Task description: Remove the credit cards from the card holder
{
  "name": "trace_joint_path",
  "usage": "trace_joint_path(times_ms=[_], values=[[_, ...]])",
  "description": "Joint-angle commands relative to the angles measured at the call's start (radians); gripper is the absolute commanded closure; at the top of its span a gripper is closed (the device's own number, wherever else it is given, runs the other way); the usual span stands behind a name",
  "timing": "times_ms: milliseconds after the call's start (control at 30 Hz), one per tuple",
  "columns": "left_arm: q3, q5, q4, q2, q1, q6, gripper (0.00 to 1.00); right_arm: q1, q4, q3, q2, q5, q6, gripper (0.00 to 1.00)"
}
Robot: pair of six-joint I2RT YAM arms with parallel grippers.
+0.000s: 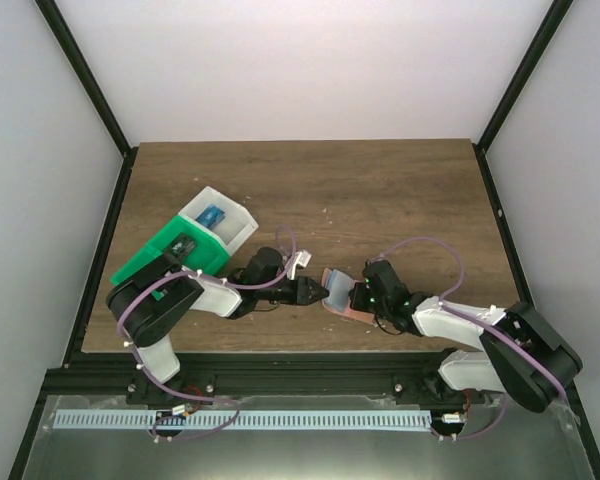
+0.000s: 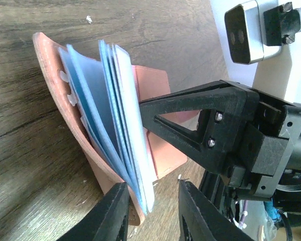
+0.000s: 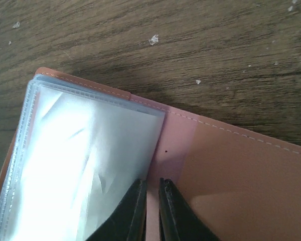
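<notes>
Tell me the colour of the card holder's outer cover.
Salmon-pink cover on the card holder, with light edge stitching; best in the right wrist view.

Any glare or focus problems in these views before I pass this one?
Right wrist: the clear sleeves of the card holder are blown out by glare, and the fingertips are soft. Left wrist: holder sharp, near fingers blurred. Top external: even light, no glare.
</notes>
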Motion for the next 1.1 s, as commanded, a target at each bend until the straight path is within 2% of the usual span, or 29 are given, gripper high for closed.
trace_joint_path(times_ms=[0, 67, 100, 333, 533, 733, 867, 1067], values=[[0.009, -0.01, 0.009, 0.008, -0.005, 0.03, 0.78, -0.004, 0.002, -0.01, 0.004, -0.039, -0.017, 0.9], [-0.002, -0.024, -0.008, -0.012, -0.006, 0.04, 0.95, -0.004, 0.024, -0.011, 0.012, -0.073, -0.03, 0.9], [-0.006, -0.034, -0.023, -0.025, -0.006, 0.047, 1.0, -0.004, 0.031, -0.006, 0.024, -0.096, -0.037, 0.89], [-0.046, -0.103, -0.186, -0.153, -0.006, 0.063, 1.0, -0.002, 0.071, 0.029, 0.033, -0.237, -0.039, 0.85], [-0.113, -0.201, -0.341, -0.361, -0.006, 0.044, 1.0, 0.002, 0.119, 0.062, 0.039, -0.372, -0.069, 0.82], [-0.177, -0.332, -0.45, -0.569, -0.006, 0.053, 1.0, 0.017, 0.126, 0.116, 0.143, -0.375, -0.081, 0.79], [-0.181, -0.377, -0.501, -0.606, -0.006, 0.078, 1.0, 0.035, 0.139, 0.14, 0.198, -0.367, -0.072, 0.79], [-0.179, -0.366, -0.498, -0.582, -0.005, 0.065, 1.0, 0.048, 0.13, 0.144, 0.246, -0.332, -0.058, 0.8]])
